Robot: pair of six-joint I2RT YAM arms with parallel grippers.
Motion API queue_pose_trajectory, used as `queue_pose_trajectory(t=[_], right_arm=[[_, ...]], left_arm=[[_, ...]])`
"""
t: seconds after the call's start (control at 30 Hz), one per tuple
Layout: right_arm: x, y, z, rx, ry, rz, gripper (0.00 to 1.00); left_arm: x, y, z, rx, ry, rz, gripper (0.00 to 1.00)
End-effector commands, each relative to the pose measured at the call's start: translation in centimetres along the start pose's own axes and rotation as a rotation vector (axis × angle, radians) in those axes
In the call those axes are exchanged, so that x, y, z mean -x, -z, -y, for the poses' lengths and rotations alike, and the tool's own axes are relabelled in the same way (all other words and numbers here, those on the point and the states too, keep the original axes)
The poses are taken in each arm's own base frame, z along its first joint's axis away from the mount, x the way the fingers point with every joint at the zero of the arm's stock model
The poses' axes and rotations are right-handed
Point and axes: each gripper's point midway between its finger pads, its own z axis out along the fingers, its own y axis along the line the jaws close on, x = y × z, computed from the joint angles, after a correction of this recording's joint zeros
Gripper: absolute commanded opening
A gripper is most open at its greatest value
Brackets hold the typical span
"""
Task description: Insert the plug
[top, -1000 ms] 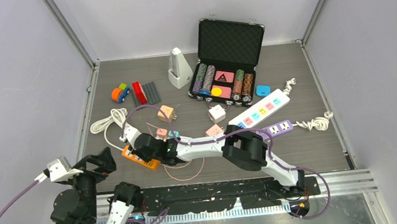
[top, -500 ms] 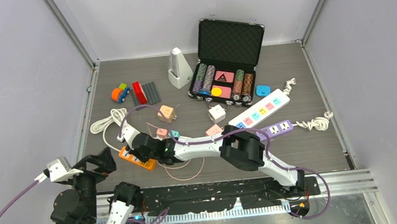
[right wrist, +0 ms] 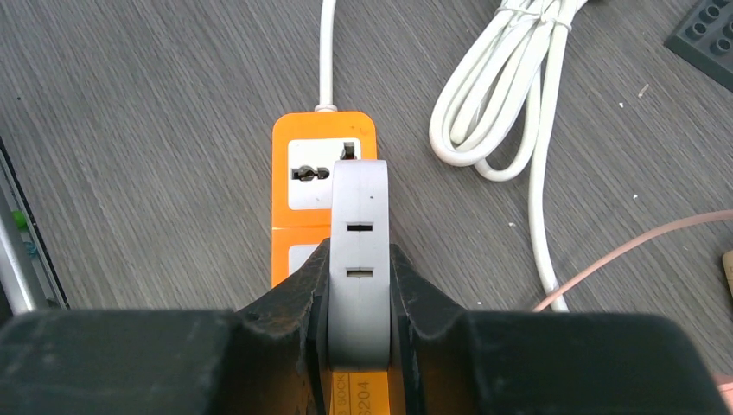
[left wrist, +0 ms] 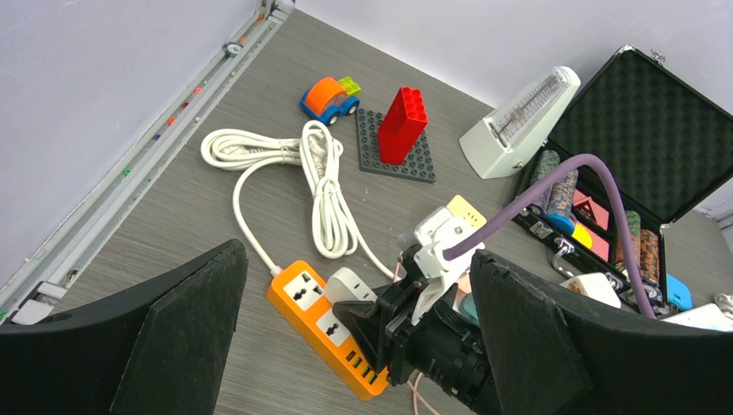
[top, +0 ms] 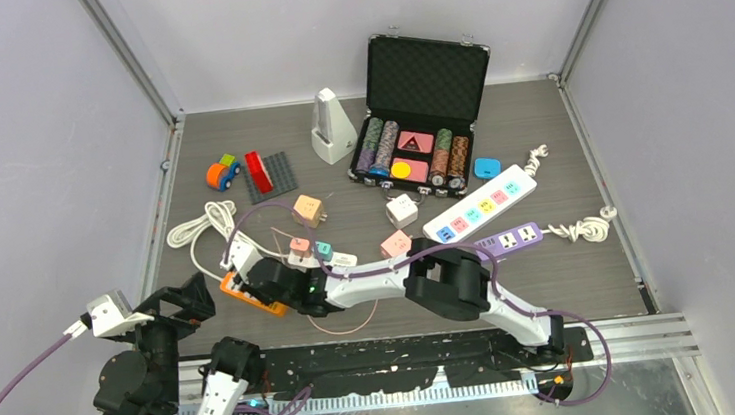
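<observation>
while the right gripper (right wrist: 359, 259) pinches a pale grey plastic plug (right wrist: 359, 194) over the orange power strip (right wrist: 302, 130), the left gripper (left wrist: 356, 294) gapes empty.

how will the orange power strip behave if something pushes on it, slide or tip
The orange power strip looks stiff and lies flat, so pressing straight down probably won't tip it. Nothing visibly holds it, so a sideways shove may slide it. Its white cord looks floppy.
</observation>
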Motion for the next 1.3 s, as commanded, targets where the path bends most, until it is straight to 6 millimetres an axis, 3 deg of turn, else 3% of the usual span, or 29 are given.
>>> queue_pose_trajectory(t=[0.0,0.1,0.23,0.5,0.6,0.9,1.03,1.27], right_arm=[[-24.9,4.4,3.5,-0.002,0.187,-0.680,0.05],[-24.4,4.5,2.6,0.060,0.176,-0.656,0.05],[-22.9,4.7,3.0,0.043,0.178,-0.586,0.05],[-17.0,4.2,3.9,-0.037,0.153,-0.379,0.05],[-16.0,3.9,3.9,-0.060,0.174,-0.358,0.05],[-18.8,4.7,4.7,-0.074,0.201,-0.396,0.05],[-20.1,4.1,4.5,-0.080,0.219,-0.418,0.05],[-24.0,4.5,4.9,-0.054,0.303,-0.521,0.05]], left_arm=[[1.2,-0.4,1.0,-0.020,0.020,0.026,0.99],[1.2,-0.5,1.0,-0.020,0.020,0.026,0.99],[1.3,-0.5,1.1,-0.024,0.022,0.029,0.99],[1.2,-0.7,1.3,-0.028,0.022,0.024,0.99],[1.2,-0.7,1.4,-0.028,0.022,0.023,0.99],[0.9,-1.0,1.5,-0.031,0.023,0.017,0.99],[0.8,-1.0,1.6,-0.035,0.024,0.015,0.99],[0.9,-0.9,1.2,-0.024,0.020,0.023,0.99]])
